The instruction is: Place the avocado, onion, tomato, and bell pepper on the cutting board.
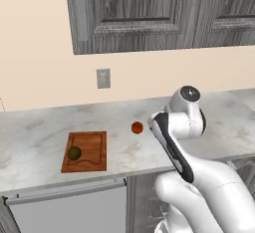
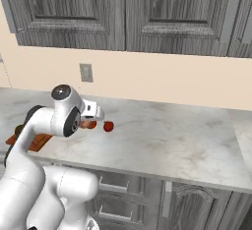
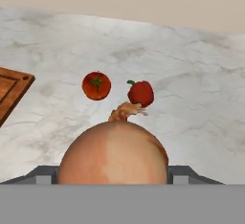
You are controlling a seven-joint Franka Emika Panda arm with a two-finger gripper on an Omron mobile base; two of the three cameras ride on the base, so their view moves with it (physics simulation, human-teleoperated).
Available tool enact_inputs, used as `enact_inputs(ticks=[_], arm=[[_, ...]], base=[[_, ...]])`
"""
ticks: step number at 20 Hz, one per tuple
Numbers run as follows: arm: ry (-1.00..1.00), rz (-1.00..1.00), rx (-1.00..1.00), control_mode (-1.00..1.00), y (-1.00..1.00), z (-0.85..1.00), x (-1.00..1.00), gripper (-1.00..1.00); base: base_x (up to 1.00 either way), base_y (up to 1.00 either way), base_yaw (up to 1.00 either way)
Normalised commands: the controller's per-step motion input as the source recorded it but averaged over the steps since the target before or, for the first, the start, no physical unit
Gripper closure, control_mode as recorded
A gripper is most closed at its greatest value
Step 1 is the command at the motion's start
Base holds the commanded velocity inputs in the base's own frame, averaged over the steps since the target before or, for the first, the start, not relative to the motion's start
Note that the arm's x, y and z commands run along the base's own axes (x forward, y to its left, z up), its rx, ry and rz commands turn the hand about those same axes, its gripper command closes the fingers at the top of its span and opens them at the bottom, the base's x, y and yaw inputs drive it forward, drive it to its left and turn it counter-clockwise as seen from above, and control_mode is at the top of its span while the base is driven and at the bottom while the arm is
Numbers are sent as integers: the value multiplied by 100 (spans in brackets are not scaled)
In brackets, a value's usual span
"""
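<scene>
Cutting board (image 1: 92, 150) lies on a marble counter (image 1: 40, 137) under grey cabinets (image 1: 134, 8).

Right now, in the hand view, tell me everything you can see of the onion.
The onion sits large at the bottom centre of the hand view, right in front of the camera. It is a smooth pale peach-pink ball with a lighter streak down its front and browner shading at its sides, and a small papery tan tuft at its top. The dark fingers flank it on either side, so it looks gripped, though the contact is hidden. Beyond it on the marble counter lie the tomato and bell pepper.
</scene>
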Motion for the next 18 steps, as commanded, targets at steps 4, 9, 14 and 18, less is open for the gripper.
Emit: enact_inputs(ticks=[4, 9, 14, 18], arm=[[-4, 20, 0, -100, 82, 19, -3, 100], [5, 19, 0, -100, 73, 18, 0, 100], [15, 15, 1, -100, 69, 22, 3, 100], [14, 9, 0, -100, 70, 7, 16, 100]], base=[[0, 0, 0], [0, 0, 0], [0, 0, 0], [0, 0, 0]])
